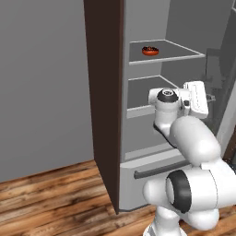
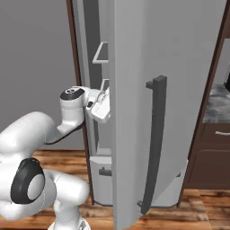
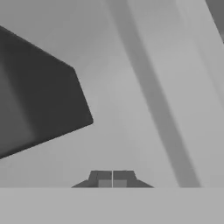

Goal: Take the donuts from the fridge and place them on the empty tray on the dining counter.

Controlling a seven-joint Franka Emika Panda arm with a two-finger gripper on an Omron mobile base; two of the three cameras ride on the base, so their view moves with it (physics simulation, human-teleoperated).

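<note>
The fridge (image 1: 138,152) stands open, its light-grey door (image 2: 134,90) swung out toward the right base camera. One reddish-orange donut (image 1: 150,50) with dark icing lies on the upper shelf (image 1: 184,56). My gripper (image 1: 209,97) points at the inner side of the open door at the height of the middle shelf, below and to the right of the donut. In the hand view its fingertips (image 3: 112,179) are pressed together with nothing between them, facing the door's blurred grey inner side. The door hides the fingers in the right base view. The tray and the dining counter are out of view.
The door's long dark handle (image 2: 155,143) faces the right base camera. A bottom drawer with a dark bar handle (image 1: 156,169) sits under the shelves. A dark brown side panel (image 1: 103,92) flanks the fridge on the left. A stone-topped dark cabinet (image 2: 218,134) stands to the right. The floor is wood.
</note>
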